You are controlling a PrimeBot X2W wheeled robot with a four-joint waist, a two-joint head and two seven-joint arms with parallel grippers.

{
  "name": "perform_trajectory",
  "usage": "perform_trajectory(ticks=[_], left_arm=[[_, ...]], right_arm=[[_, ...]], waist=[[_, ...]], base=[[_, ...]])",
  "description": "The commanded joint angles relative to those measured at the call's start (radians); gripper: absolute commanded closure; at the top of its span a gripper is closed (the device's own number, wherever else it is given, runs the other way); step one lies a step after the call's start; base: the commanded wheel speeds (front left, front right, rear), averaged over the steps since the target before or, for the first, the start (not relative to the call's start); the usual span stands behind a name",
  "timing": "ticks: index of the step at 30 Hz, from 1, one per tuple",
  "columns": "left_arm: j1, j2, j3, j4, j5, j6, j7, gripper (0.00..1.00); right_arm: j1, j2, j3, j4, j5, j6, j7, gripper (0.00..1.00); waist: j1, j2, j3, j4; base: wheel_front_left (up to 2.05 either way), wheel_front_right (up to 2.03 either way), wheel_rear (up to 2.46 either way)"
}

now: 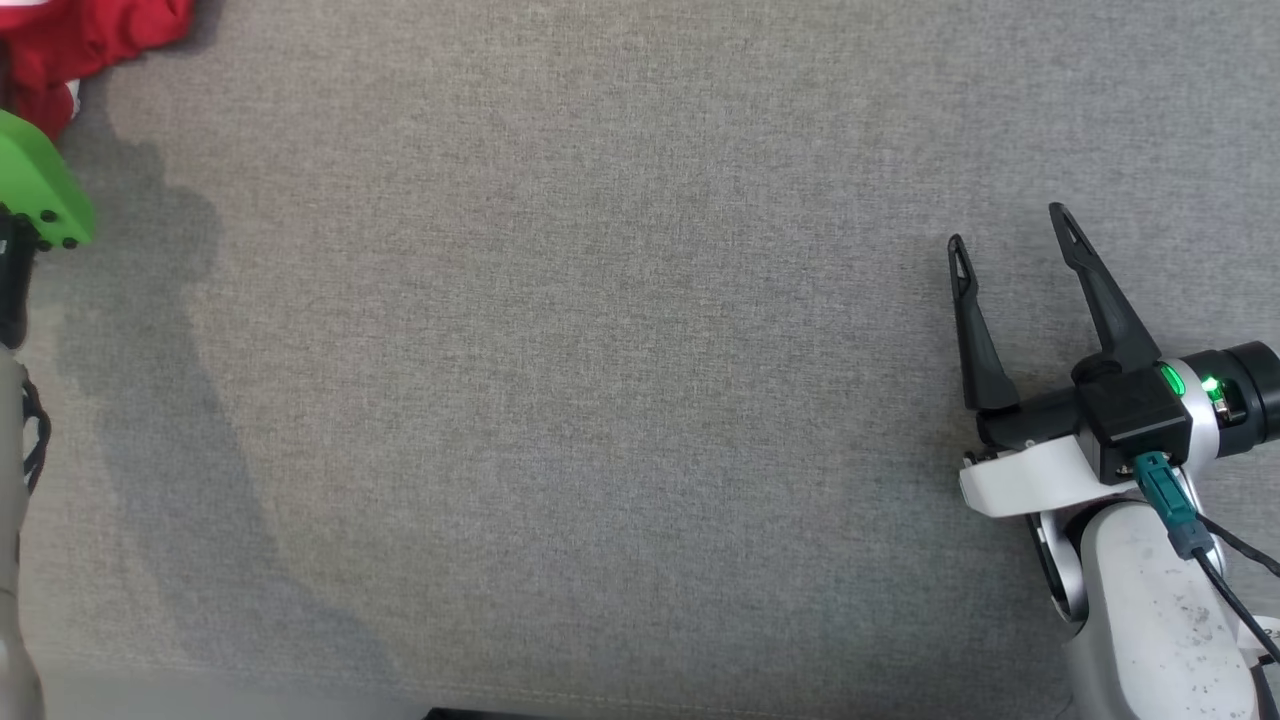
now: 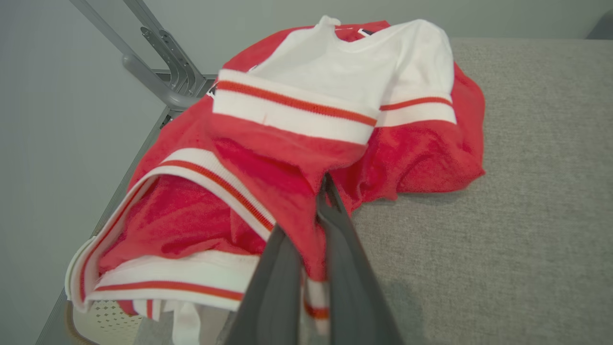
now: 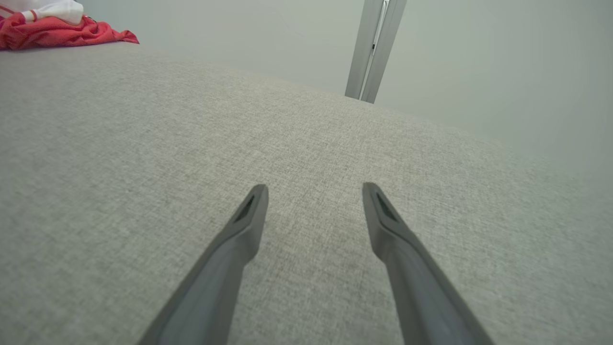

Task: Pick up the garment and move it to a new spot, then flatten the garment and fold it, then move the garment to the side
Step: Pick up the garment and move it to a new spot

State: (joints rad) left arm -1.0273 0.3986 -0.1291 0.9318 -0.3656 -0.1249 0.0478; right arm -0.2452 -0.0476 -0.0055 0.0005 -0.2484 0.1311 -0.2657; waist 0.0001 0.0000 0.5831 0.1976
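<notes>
- At the far left the head camera gives me a corner of the crumpled red-and-white knit garment (image 1: 60, 40) on the grey woven surface (image 1: 600, 400)
- My left wrist camera shows its ribbed striped bands, with the left gripper (image 2: 324, 189) clenched on a red fold
- At the right, the right gripper (image 1: 1010, 232) rests with its slim dark fingers spread, holding nothing

The flat grey woven-fabric worktop (image 1: 640, 400) carries a red-and-white striped fabric garment (image 2: 297, 158), lying crumpled at the worktop's far left corner, its hem reaching the worktop's edge.
</notes>
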Motion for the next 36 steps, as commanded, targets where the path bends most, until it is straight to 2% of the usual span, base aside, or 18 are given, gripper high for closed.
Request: perform_trajectory(ticks=[1, 10, 17, 22, 26, 32, 36], left_arm=[[-0.020, 0.014, -0.003, 0.001, 0.006, -0.004, -0.012, 1.00], [-0.075, 0.086, -0.050, -0.048, 0.074, 0.020, -0.085, 1.00], [-0.123, 0.084, -0.137, -0.165, 0.124, 0.006, -0.079, 1.00], [-0.160, 0.051, -0.223, -0.292, 0.132, -0.003, -0.043, 1.00], [-0.188, -0.003, -0.288, -0.403, 0.096, -0.005, -0.014, 1.00], [-0.210, -0.097, -0.353, -0.551, -0.009, -0.004, 0.022, 1.00], [-0.168, -0.146, -0.346, -0.599, -0.077, -0.002, 0.019, 1.00]], right_arm=[[0.001, -0.005, -0.002, 0.012, 0.010, 0.000, 0.002, 0.00], [0.014, -0.005, -0.015, 0.042, 0.077, -0.001, 0.001, 0.00], [0.048, -0.004, -0.076, 0.069, 0.131, -0.001, 0.001, 0.00], [0.083, -0.004, -0.112, 0.085, 0.168, -0.001, 0.001, 0.00], [0.106, -0.004, -0.138, 0.094, 0.193, -0.001, 0.001, 0.00], [0.117, -0.004, -0.165, 0.087, 0.213, -0.001, 0.001, 0.00], [0.105, -0.004, -0.172, 0.084, 0.225, -0.001, 0.001, 0.00]], waist=[[-0.0001, 0.0000, -0.025, -0.005], [-0.0001, 0.0000, -0.171, -0.026], [-0.0001, 0.0000, -0.313, -0.074], [-0.0001, 0.0000, -0.400, -0.131], [-0.0001, 0.0000, -0.442, -0.187], [-0.0001, 0.0000, -0.438, -0.261], [-0.0001, 0.0000, -0.413, -0.302]], base=[[0.00, 0.00, 0.00], [0.00, 0.00, 0.00], [0.00, 0.00, 0.00], [0.00, 0.00, 0.00], [0.00, 0.00, 0.00], [0.00, 0.00, 0.00], [0.00, 0.00, 0.00]])
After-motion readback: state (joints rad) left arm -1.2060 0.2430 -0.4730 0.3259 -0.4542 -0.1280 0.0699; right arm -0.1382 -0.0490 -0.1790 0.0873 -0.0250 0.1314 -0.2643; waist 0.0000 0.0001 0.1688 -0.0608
